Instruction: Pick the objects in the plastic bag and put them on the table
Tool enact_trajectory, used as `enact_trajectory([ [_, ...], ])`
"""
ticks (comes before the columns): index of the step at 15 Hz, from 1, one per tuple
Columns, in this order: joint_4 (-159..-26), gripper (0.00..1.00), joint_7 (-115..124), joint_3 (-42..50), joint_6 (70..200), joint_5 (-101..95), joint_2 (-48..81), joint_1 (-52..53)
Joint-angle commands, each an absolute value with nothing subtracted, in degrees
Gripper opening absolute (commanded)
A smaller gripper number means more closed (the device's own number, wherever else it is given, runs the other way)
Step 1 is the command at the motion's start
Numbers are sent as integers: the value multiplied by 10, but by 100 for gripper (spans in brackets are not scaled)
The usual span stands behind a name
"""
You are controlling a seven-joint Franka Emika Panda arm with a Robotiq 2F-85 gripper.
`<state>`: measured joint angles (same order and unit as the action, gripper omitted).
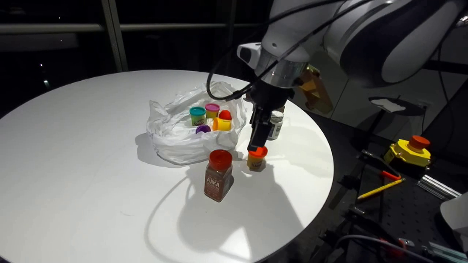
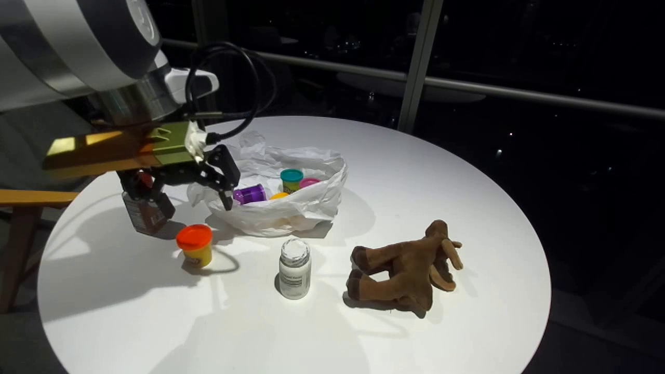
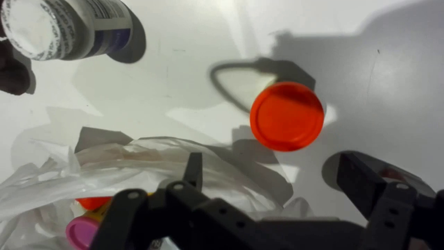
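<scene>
The white plastic bag (image 1: 182, 148) lies open on the table (image 1: 91, 175). Inside are small tubs: one with a teal lid (image 1: 197, 111), one with a pink lid (image 1: 212, 107), a purple one (image 2: 250, 194), a yellow one (image 1: 222, 125) and something red (image 1: 225, 115). A yellow tub with an orange-red lid (image 2: 195, 244) stands upright on the table beside the bag; its lid (image 3: 287, 116) shows in the wrist view. My gripper (image 3: 272, 170) is open and empty, above the table near this tub and the bag's edge; it shows in both exterior views (image 1: 257, 140) (image 2: 197, 205).
A red-capped spice jar (image 1: 218, 179) stands in front of the bag, partly behind the gripper in an exterior view (image 2: 145, 213). A white bottle (image 2: 294, 272) stands near the tub. A brown plush toy (image 2: 410, 267) lies beyond it. A cable loops from the wrist.
</scene>
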<state>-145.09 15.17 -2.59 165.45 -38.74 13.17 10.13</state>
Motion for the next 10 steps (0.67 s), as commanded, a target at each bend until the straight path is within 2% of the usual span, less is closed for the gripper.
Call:
enact_trajectory([
  [1, -1421, 100, 100, -80, 1632, -250, 96, 70],
  [4, -1342, 100, 44, -89, 1616, -120, 124, 79],
  [10, -1160, 100, 25, -46, 1544, -155, 230, 99],
])
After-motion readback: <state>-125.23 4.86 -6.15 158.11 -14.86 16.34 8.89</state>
